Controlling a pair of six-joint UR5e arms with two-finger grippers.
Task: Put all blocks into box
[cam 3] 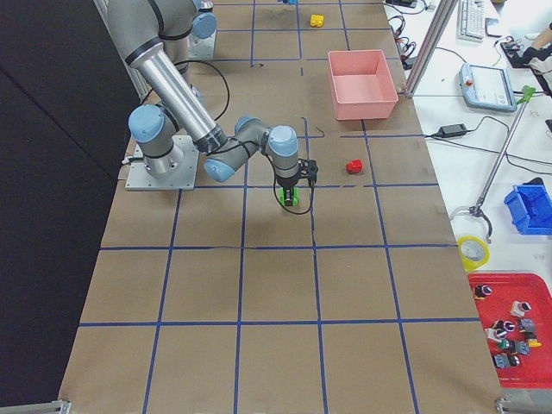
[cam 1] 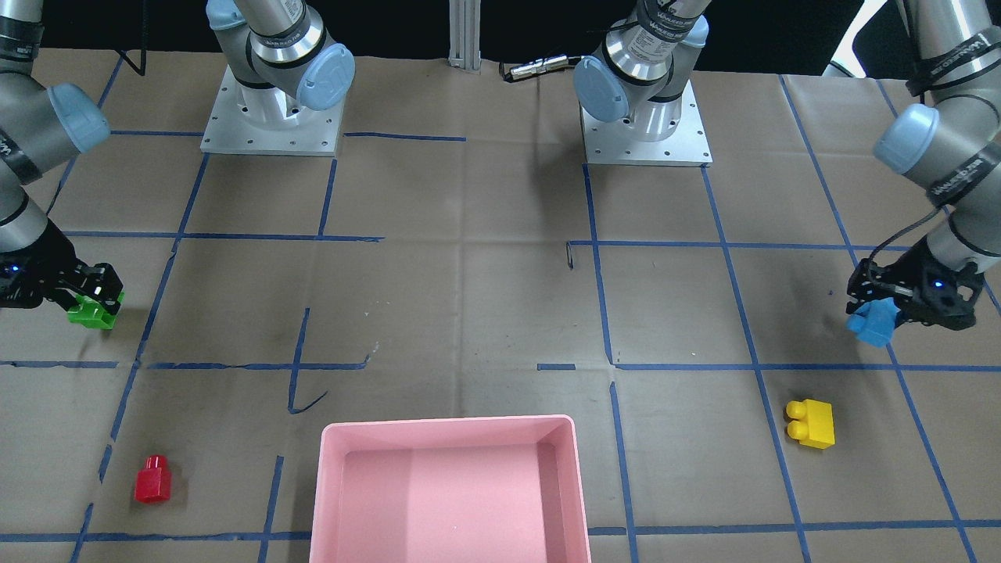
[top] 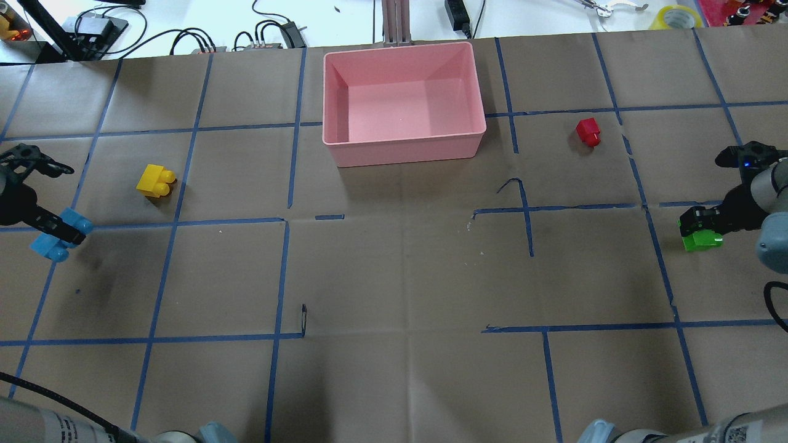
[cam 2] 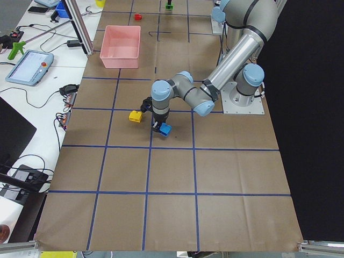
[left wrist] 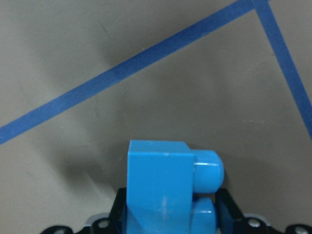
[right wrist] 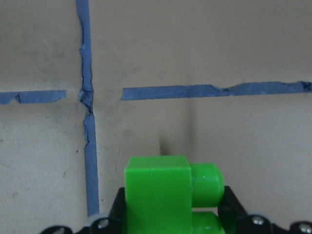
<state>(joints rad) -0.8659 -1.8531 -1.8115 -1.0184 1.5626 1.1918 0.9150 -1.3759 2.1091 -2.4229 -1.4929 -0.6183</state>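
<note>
Front view: four blocks, one box (cam 1: 450, 423). Left fingers (cam 1: 868, 288) pinch the blue block (cam 1: 874, 322); right fingers (cam 1: 100, 283) pinch the green block (cam 1: 92, 314).

Overhead: yellow block (top: 156, 181) lies near the left fingers, red block (top: 588, 131) beyond the right fingers, both on the desk (top: 394, 277), outside the box.

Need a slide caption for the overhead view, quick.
Left gripper holds the blue brick, right gripper the green brick; yellow brick and red brick lie outside the empty pink box.

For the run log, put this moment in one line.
left jaws: shut on blue block | right jaws: shut on green block | yellow block, red block: on table | box: empty
</note>
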